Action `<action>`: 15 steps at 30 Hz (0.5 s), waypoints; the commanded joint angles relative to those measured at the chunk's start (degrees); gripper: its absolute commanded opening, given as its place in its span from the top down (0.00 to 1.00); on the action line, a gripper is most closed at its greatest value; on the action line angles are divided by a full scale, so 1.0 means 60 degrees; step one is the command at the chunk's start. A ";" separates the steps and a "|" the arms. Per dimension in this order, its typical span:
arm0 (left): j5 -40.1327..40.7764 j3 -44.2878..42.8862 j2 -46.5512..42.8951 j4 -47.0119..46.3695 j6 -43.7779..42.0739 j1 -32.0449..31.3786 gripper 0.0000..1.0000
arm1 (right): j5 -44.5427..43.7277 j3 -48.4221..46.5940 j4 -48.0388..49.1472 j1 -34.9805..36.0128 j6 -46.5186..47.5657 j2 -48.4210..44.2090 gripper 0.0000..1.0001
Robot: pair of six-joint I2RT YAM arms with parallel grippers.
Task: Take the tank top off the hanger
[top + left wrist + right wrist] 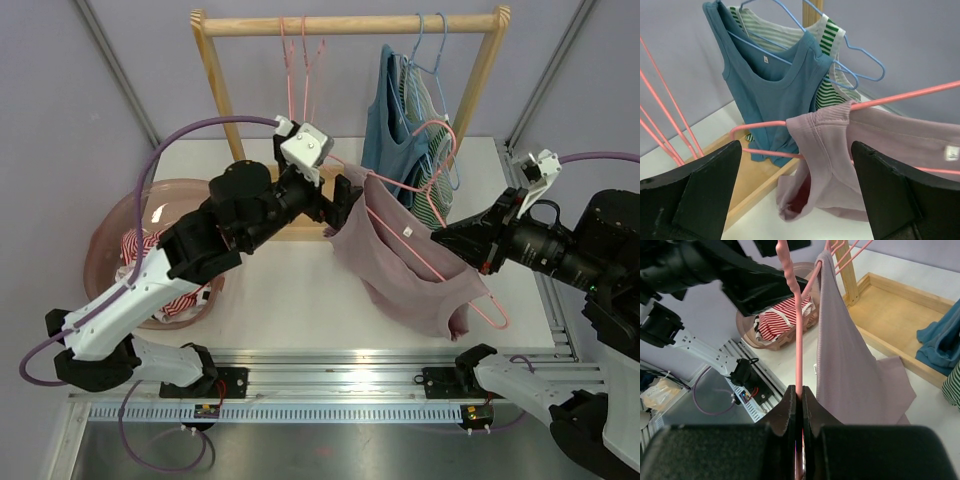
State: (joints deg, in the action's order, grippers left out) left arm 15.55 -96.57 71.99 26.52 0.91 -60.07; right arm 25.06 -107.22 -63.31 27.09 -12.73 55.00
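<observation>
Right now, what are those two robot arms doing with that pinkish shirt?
They are trying to take the tank top off its hanger. The right gripper is pinched shut on the hanger's pink wire and holds it up over the table. The left gripper is open, with the top's strap between its fingers, not grabbed yet. The top is still on the hanger.

The top view looks down from above and behind the near edge, covering the whole surface (290, 290) out to the far rack (345, 24). The left wrist view sits close, facing right and far past its own fingers (705, 195). The right wrist view faces left toward the bowl (746, 325). All three share the tank top (890, 135) and hanger (798, 355).
</observation>
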 commanded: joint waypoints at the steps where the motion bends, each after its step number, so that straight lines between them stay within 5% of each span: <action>1: 0.0499 -0.0266 0.0335 -0.0612 -0.0371 -0.0124 0.10 | 0.0554 -0.0206 0.0634 -0.0033 -0.0236 -0.0260 1.00; 4: 0.0513 -0.0237 0.0540 -0.0627 -0.0385 -0.0110 0.20 | 0.0599 -0.0206 0.0678 -0.0018 -0.0207 -0.0305 1.00; 8: 0.0952 -0.0150 0.0644 -0.0568 -0.0371 -0.0110 0.57 | 0.0321 -0.0134 0.0620 -0.0033 -0.0105 -0.0378 1.00; 15: 0.2693 0.0172 0.0410 -0.0480 -0.0210 -0.0124 0.95 | -0.0147 0.0744 0.0590 -0.0033 0.0349 -0.0538 1.00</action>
State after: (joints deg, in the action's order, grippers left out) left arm 22.87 -96.20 76.20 26.24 -0.34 -60.86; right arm 25.85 -104.84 -62.67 27.09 -12.40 52.51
